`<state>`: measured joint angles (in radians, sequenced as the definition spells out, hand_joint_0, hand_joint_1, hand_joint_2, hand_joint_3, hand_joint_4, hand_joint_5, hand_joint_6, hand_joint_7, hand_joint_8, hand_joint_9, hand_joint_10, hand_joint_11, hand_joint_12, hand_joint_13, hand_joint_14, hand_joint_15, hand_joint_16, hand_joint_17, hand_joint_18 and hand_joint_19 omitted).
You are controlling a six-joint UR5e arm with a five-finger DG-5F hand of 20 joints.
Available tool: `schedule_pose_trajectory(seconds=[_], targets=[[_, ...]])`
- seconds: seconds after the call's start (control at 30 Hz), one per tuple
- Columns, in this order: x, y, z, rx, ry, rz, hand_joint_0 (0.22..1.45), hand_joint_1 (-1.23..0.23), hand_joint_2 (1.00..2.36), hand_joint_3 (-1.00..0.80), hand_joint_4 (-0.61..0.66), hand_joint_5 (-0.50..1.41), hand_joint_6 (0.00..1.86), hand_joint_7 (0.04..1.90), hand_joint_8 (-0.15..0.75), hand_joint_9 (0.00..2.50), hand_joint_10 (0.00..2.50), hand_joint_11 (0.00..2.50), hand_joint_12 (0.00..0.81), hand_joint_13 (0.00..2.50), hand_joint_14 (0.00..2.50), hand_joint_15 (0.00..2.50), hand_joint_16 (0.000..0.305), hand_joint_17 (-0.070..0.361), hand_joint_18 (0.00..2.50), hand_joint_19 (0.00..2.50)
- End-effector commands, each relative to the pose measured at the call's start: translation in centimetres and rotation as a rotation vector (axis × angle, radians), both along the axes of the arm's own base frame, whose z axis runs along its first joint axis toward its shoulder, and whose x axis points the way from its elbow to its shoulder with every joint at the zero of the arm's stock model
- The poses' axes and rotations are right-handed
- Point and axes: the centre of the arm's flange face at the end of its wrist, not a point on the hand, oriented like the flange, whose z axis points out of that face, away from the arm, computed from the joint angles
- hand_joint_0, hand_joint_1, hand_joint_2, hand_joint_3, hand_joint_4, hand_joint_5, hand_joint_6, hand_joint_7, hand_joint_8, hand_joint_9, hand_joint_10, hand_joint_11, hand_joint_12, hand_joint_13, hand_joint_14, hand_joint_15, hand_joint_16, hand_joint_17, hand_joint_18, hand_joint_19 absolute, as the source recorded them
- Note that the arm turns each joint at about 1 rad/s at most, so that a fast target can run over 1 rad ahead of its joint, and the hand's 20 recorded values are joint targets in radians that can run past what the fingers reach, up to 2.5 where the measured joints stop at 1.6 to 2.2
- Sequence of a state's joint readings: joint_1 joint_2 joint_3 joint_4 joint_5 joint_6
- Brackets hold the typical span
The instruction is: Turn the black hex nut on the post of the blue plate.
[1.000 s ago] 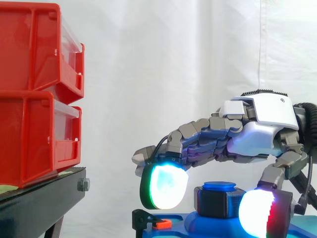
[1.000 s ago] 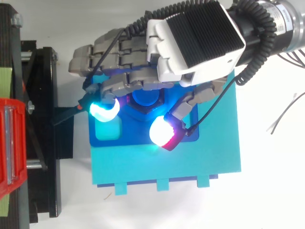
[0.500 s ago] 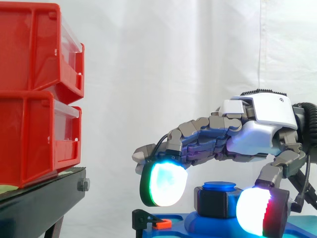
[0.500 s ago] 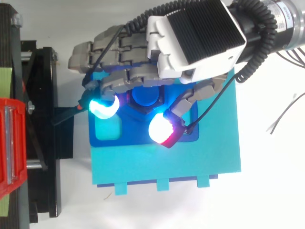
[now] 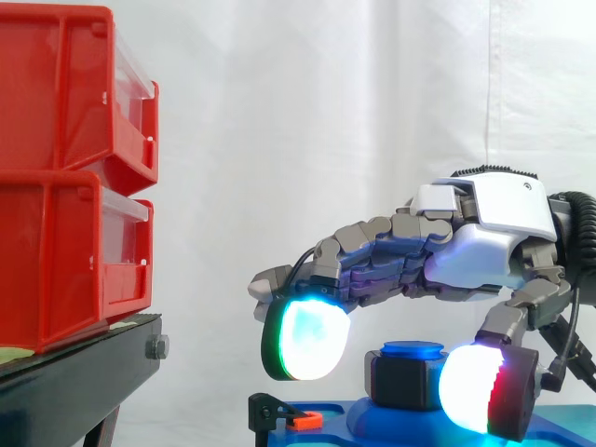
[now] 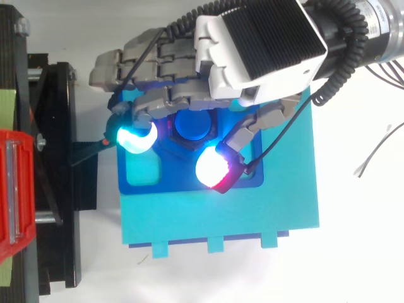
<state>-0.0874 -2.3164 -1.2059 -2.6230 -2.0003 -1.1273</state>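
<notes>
Slightly leftward since before, robot hand (image 5: pixel 494 233) arches directly over black hex nut (image 5: pixel 405 382) on post (image 5: pixel 413 349) of blue plate (image 6: pixel 183 180); whether it grips the nut cannot be told.

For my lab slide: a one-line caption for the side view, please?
Robot hand poised over the black hex nut on the blue plate, beside red bins.

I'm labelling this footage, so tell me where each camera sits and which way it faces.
Side view: beside the work at about its height, looking level across the nut toward the white curtain; the hand shows at the right.
Top view: above the work, looking down on the blue plate; the back of the hand shows at the upper right.
Shared: the hand, the post's blue cap and the red bins at the left.
</notes>
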Motion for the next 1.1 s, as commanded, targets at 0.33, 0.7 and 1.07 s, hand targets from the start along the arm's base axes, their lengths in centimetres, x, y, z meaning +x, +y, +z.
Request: schedule_pose_trajectory(seconds=[0.33, 0.7, 1.07], targets=[[-0.01, -0.17, -0.02, 0.001, -0.002, -0.008, 0.47, -0.83, 1.0, -0.5, 0.29, -0.25, 0.5, 0.97, 0.257, 0.16, 0.0, 0.04, 0.386, 0.22, 0.0, 0.11, 0.054, 0.122, 0.31, 0.36], [-0.06, -0.37, -0.08, -0.002, 0.003, -0.019, 0.44, -0.81, 1.0, -0.5, 0.3, -0.25, 0.5, 0.97, 0.261, 0.16, 0.0, 0.03, 0.396, 0.22, 0.0, 0.12, 0.056, 0.126, 0.3, 0.35], [-0.27, -0.46, -0.32, -0.005, 0.02, -0.021, 0.42, -0.79, 1.0, -0.5, 0.31, -0.24, 0.5, 0.97, 0.267, 0.16, 0.0, 0.02, 0.405, 0.22, 0.0, 0.11, 0.058, 0.13, 0.3, 0.35]])
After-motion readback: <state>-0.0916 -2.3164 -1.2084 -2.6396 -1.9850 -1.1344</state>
